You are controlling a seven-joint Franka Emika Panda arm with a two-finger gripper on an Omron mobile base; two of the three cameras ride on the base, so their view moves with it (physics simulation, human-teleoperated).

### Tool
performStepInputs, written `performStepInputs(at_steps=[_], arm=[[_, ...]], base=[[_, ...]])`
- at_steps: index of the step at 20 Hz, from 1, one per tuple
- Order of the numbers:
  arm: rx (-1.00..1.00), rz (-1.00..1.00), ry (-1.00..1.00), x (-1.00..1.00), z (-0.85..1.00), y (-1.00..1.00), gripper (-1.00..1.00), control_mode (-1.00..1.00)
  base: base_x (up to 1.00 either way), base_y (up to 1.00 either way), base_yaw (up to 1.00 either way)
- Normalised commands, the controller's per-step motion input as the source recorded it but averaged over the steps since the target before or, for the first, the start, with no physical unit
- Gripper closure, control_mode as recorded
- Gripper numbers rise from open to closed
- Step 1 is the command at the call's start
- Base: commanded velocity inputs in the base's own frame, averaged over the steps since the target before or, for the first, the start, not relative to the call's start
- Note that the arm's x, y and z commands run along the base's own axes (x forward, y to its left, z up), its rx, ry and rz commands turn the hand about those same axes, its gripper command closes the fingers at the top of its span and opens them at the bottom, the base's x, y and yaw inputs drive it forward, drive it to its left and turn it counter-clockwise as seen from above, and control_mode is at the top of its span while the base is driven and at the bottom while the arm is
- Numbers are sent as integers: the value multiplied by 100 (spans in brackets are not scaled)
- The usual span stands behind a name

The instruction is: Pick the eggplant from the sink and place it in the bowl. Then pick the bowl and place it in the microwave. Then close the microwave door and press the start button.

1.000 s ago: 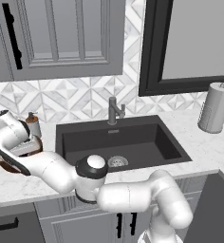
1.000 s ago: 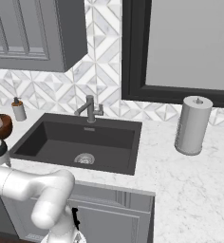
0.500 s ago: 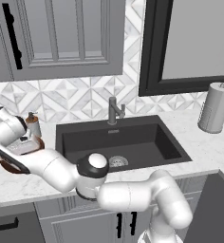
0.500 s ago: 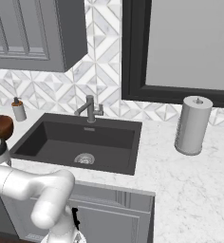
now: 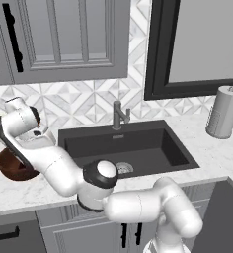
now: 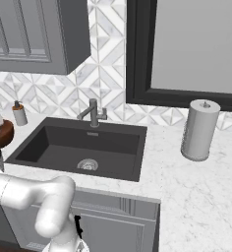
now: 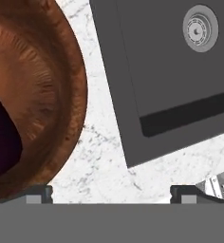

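Your hand (image 7: 111,192) is open and holds nothing: in the hand view its two dark fingertips (image 7: 38,193) stand far apart at the bottom edge, with bare marble between them. The hand hangs over the worktop (image 7: 104,161) in the strip between the bowl (image 7: 42,95) and the sink (image 7: 171,71).

The eggplant (image 7: 2,137) lies inside the bowl. You see it in the hand view as a dark purple mass against the bowl's inner wall, cut off by the left edge of the picture. The reddish-brown wooden bowl sits on the worktop just left of the sink; in the left base view (image 5: 12,168) the arm crosses in front of it, and in the right base view a slice of it (image 6: 1,132) shows at the left edge.

The sink basin is dark grey with a round drain (image 5: 123,168) on its floor, and the grey faucet (image 5: 119,114) stands at its back rim. A small soap bottle (image 6: 20,113) stands on the worktop behind the bowl, near the tiled wall. A paper towel roll (image 5: 224,112) stands upright on the worktop well to the right of the sink, below a dark-framed window (image 5: 197,44). Grey cabinets (image 5: 59,34) hang above the left part of the worktop.
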Motion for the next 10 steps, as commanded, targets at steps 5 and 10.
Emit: performStepInputs(at_steps=[5, 10], arm=[[5, -10, 0, -70, 13, -31, -100, -100], [1, -1, -3, -20, 0, -36, -100, -100]], base=[[0, 0, 0], [0, 0, 0]])
